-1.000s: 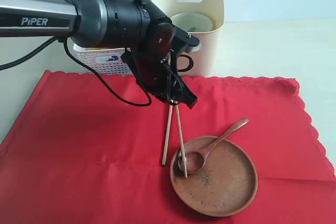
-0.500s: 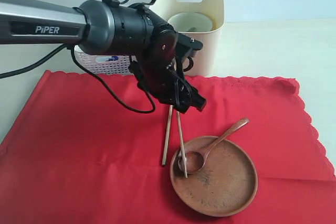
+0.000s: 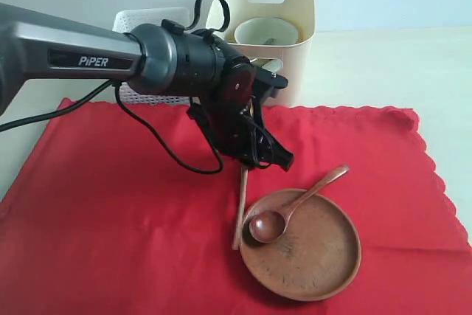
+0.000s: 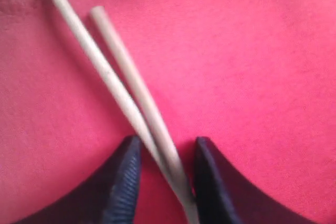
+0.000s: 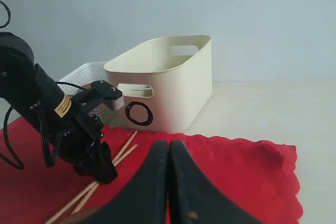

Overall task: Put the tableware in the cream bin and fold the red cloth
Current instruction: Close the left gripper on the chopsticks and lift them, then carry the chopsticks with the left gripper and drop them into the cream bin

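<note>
Red cloth covers most of the worktop in the exterior view. It's lying flat and unfolded, which makes sense, since stuff is sitting on it. The left gripper is down near the cloth's middle, right over the middle part of the two wooden chopsticks. Their lower ends reach the rim of the round wooden plate. That plate sits on the cloth toward its near right corner, with the wooden spoon lying in it, handle poking out over the rim. The cream bin stands on the worktop just past the cloth's far edge, with the pale bowl already inside and the white perforated basket beside it. My guess is the chopsticks are next for the bin.

Left wrist view: both sticks run between the two fingers and cross right at the jaws. The jaws are partway in and straddle the pair. One finger is against a stick, and a sliver of red shows on the other side. Honestly can't tell if it's a real pinch.

Right wrist view: the right gripper hangs over the cloth with its fingers pressed together on nothing, well apart from the chopsticks. It looks parked out of the way while the other arm works. You can also see the bin's black ring mark from here, and the sticks angle toward the bin.
</note>
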### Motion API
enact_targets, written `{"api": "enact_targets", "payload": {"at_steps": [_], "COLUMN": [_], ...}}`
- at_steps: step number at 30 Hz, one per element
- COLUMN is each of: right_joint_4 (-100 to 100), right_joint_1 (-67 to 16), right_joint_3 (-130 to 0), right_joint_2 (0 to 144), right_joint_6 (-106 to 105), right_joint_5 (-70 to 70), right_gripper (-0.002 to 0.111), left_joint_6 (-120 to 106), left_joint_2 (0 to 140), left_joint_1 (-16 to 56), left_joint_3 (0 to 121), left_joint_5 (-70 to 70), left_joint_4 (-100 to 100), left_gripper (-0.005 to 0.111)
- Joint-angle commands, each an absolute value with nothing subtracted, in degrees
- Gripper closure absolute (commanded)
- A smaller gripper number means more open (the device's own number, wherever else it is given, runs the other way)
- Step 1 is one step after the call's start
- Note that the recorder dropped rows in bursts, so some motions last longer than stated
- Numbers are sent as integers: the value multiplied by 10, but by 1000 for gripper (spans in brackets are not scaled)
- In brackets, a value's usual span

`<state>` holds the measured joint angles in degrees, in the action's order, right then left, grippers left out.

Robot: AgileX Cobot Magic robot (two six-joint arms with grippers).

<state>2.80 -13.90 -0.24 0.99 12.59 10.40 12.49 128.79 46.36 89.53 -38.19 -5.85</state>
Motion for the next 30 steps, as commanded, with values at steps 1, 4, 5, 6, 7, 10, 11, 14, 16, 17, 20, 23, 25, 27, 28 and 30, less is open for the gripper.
{"api": "enact_targets", "payload": {"at_steps": [1,4,5,6,7,10,11,14,16,17,20,23,25,27,28,30], "right_joint_4": [29,29,29,29,29,29,29,29,29,29,29,29,29,29,29,29], "right_joint_1": [-140,-140,-140,-140,-140,-140,-140,-140,-140,-140,-140,-140,-140,-140,-140,-140], "right_joint_3": [0,0,0,0,0,0,0,0,0,0,0,0,0,0,0,0], "right_joint_2": [6,6,6,6,6,6,6,6,6,6,6,6,6,6,6,6], "right_joint_6": [127,127,127,127,127,127,127,127,127,127,127,127,127,127,127,127], "right_joint_5": [102,102,102,102,102,102,102,102,102,102,102,102,102,102,102,102], "right_gripper": [108,108,108,108,108,108,108,108,108,108,108,108,108,108,108,108], "left_joint_6": [124,123,123,123,123,123,120,107,106,103,94,89,82,74,74,55], "left_joint_2": [1295,1295,1295,1295,1295,1290,1287,1271,1258,1253,1234,1211,1194,1178,1171,1156], "left_joint_1": [462,462,462,462,462,462,462,462,462,462,462,462,462,462,462,462], "left_joint_3": [895,895,895,895,895,895,895,895,895,895,895,895,895,895,895,899], "left_joint_5": [-382,-382,-382,-383,-384,-398,-402,-413,-419,-419,-422,-426,-426,-425,-422,-412], "left_joint_4": [-65,-65,-65,-65,-65,-68,-69,-69,-69,-69,-69,-69,-69,-69,-69,-69], "left_gripper": [98,107,107,107,107,107,107,107,107,107,107,107,107,107,107,107]}}
